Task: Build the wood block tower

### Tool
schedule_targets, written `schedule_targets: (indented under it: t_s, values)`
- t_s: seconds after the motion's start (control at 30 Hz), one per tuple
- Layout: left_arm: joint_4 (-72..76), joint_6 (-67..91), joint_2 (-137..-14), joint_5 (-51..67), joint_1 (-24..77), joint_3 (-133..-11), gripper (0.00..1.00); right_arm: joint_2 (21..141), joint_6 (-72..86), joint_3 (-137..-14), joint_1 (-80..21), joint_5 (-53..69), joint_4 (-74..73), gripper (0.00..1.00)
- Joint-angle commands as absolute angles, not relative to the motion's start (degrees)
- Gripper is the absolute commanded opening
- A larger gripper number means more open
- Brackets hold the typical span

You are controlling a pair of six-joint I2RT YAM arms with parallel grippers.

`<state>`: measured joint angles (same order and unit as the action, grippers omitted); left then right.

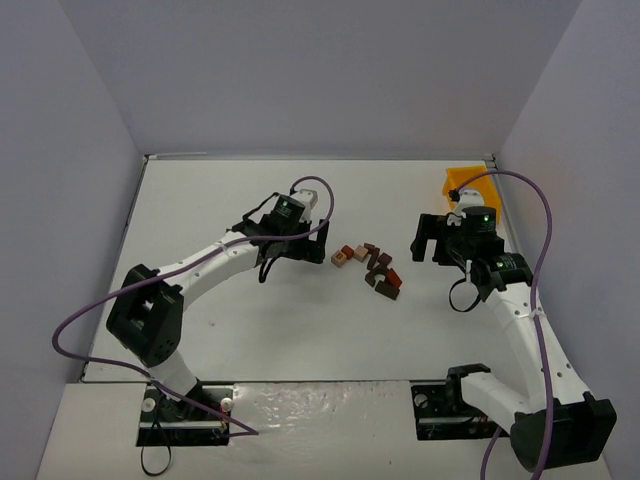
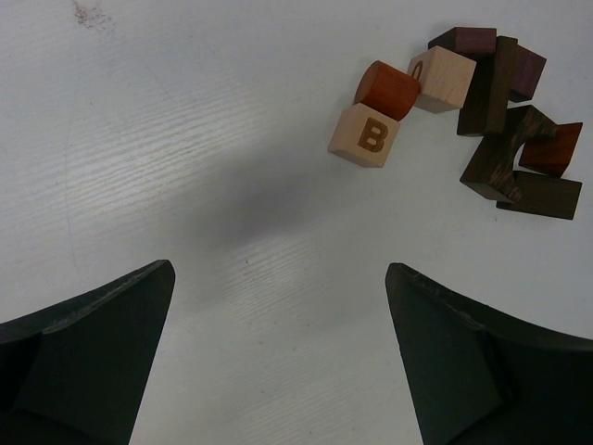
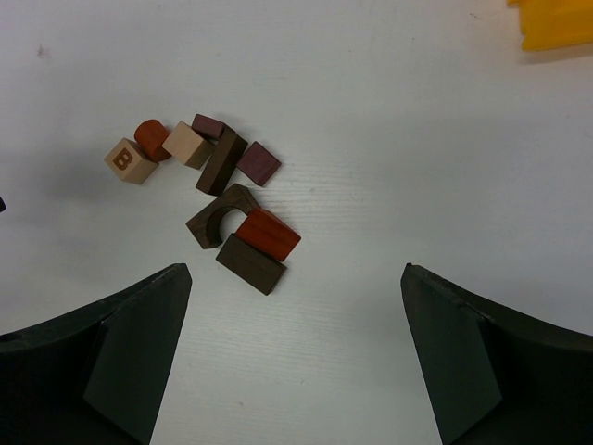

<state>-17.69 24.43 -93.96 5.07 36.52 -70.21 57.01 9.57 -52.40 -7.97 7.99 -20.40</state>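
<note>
I see the small tan, reddish and dark brown wood blocks [image 1: 369,268] lying in a loose jumble mid-table, slightly nearer the right edge. My left gripper [image 2: 280,269] and right gripper [image 3: 296,269] both hang spread wide, empty. A yellow plastic bin [image 1: 462,182] sits at the far right corner.

Overhead the wood blocks [image 1: 372,268] blur together; in the right wrist view a frame edge crops the yellow bin [image 3: 556,26].

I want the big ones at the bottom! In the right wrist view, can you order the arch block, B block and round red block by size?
1. round red block, close to B and partly hidden
2. B block
3. arch block
</note>
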Motion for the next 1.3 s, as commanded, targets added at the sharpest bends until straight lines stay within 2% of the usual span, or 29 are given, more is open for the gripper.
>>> schedule_targets:
  t_s: [0.0,0.6,0.83,1.03,1.27]
  values:
    - [-15.03,23.91,-95.28,4.61,37.39,-74.98,0.97,57.83,8.85,-53.79,-8.30,9.10,-17.05,0.94]
    - [-16.85,21.72,-95.49,5.23,38.50,-79.07,0.97,57.44,8.44,-53.15,-8.35,9.30,-16.17,0.92]
    - [-17.06,20.57,-96.16,7.98,40.69,-80.04,0.96,56.96,8.55,-53.55,-8.44,10.14,-16.08,0.88]
    - [-17.96,19.98,-99.95,10.11,42.88,-83.74,0.89,55.84,8.80,-52.93,-8.42,11.18,-16.17,0.81]
    - [-19.05,19.07,-107.17,13.81,44.77,-89.91,0.80,55.86,9.58,-53.47,-8.35,11.69,-16.26,0.78]
